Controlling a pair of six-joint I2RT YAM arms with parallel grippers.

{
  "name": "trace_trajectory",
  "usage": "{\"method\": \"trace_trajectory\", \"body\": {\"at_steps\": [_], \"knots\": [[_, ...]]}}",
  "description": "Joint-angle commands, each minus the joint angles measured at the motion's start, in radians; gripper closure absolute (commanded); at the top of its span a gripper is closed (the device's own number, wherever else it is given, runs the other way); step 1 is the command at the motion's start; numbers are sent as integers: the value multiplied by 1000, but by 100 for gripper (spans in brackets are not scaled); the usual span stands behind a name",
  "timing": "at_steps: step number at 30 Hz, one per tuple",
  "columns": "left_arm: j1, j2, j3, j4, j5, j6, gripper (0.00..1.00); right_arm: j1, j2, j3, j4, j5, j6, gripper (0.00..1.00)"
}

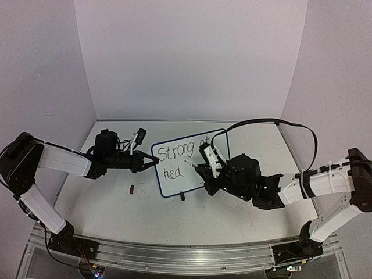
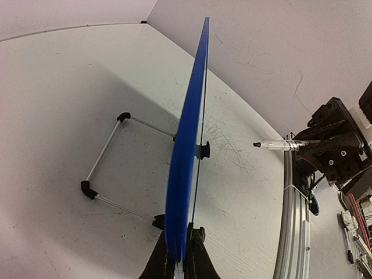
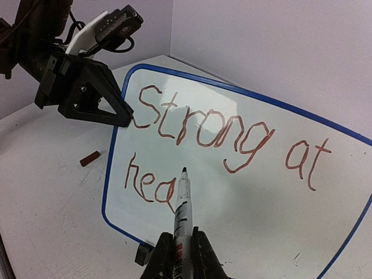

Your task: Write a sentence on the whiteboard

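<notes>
The whiteboard (image 1: 174,186) stands tilted on the table, blue-rimmed. In the left wrist view it shows edge-on as a blue strip (image 2: 186,157). My left gripper (image 2: 181,258) is shut on its left rim, which also shows from above (image 1: 154,163). The sentence (image 3: 232,133) reads "Strong at" on the top line and "hea" below, in reddish-brown strokes. My right gripper (image 3: 179,250) is shut on a white marker (image 3: 182,203), whose dark tip sits just right of the "a". In the top view this gripper (image 1: 201,170) is in front of the board's right half.
A small red marker cap (image 1: 132,188) lies on the table left of the board. A black clip foot (image 1: 182,196) sits at the board's lower rim. A wire stand (image 2: 104,168) props the board from behind. The aluminium rail (image 1: 186,253) runs along the near edge.
</notes>
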Motion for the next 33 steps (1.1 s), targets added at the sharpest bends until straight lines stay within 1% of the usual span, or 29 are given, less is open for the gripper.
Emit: {"method": "trace_trajectory", "body": {"at_steps": [1,21,33], "knots": [[7,-15,7,-74,-101,48,100,-5,32,49,4,8,-10,100],[7,-23,-2,-76,-122,48,100,-2,112,99,-13,-34,-9,100],[6,-22,2,-76,-129,48,100,-3,99,82,-4,-31,-10,100]]}}
